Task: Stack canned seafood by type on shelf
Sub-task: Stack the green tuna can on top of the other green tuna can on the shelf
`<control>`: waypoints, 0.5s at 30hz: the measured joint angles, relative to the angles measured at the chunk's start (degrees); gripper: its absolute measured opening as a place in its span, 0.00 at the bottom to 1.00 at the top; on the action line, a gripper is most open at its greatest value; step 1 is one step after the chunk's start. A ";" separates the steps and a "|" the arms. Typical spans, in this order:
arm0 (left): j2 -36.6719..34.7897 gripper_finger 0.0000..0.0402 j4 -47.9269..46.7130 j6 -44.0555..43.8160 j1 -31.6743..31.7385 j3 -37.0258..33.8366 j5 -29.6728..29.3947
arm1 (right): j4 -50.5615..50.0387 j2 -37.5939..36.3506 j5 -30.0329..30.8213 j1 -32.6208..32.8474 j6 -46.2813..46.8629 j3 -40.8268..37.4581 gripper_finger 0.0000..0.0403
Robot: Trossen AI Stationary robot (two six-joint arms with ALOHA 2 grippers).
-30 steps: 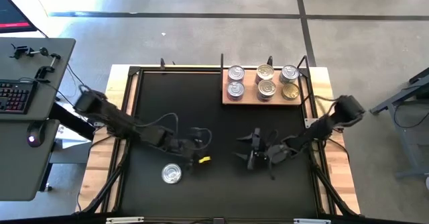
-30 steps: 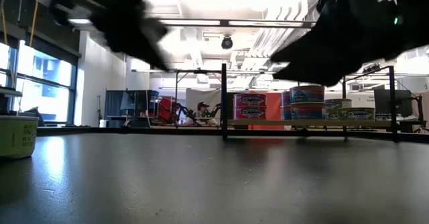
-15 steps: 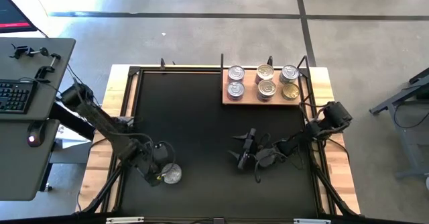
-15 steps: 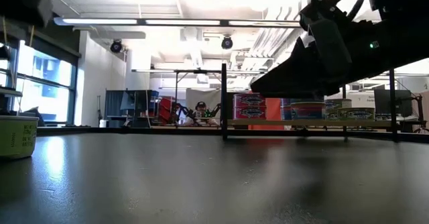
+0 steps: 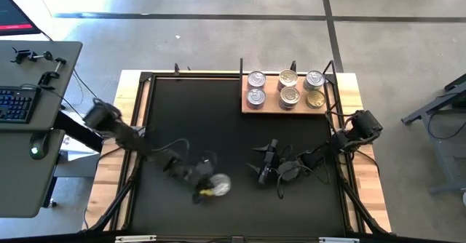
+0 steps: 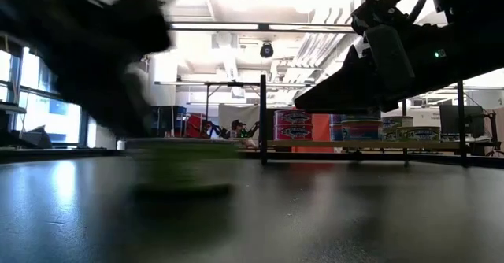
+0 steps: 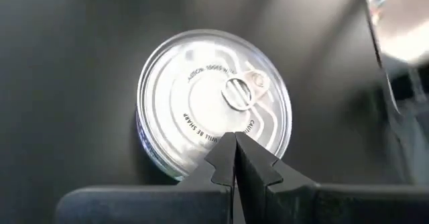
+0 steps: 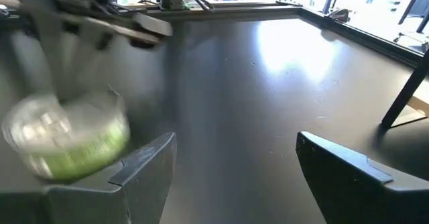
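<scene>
A silver-topped can [image 5: 220,185] with a green label stands upright on the black table, left of centre near the front edge. It also shows in the left wrist view [image 7: 214,103] and, blurred, in the low view [image 6: 181,164]. My left gripper [image 5: 208,183] is shut and sits at the can's left side. My right gripper [image 5: 258,164] hovers open to the right of the can, pointing at it [image 8: 67,137], with nothing between its fingers. The wooden shelf [image 5: 287,109] at the far right bears several cans [image 5: 289,89]. My left gripper meets the can with its shut fingertips [image 7: 234,150] at the lid's rim [image 7: 221,138], on the side toward the table's left. The fingers slant down from the left. Whether the tips rest on the lid or push against the rim, I cannot tell. The can stands flat on the table.
A black frame with thin upright posts [image 5: 241,67] borders the table and the shelf. Bare black table [image 5: 204,119] lies between the can and the shelf. A desk with a keyboard [image 5: 14,101] stands beyond the left edge.
My left gripper swung out toward the table's near left and sank, rolling its wrist, then swept right against the can. The can has slid toward the table's right, staying upright. My right gripper sank a little at first, then kept still.
</scene>
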 joint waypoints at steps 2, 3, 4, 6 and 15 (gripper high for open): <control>3.73 0.00 10.37 8.06 4.39 -0.11 1.55 | -0.04 -0.04 0.02 0.23 -0.15 0.00 0.74; 5.77 0.00 14.67 11.86 6.64 0.22 3.26 | -0.33 -0.36 -0.01 0.56 0.18 0.00 0.74; 7.76 0.00 18.09 15.04 8.84 0.97 5.25 | -0.63 -1.07 -0.10 1.05 0.70 -0.02 0.74; 11.16 0.00 21.52 20.24 12.78 3.31 10.05 | -2.12 -4.06 -0.57 2.59 0.91 -0.06 0.74; 21.10 0.00 15.75 37.34 20.15 19.59 18.56 | -38.31 -20.97 3.55 5.14 18.48 0.00 0.74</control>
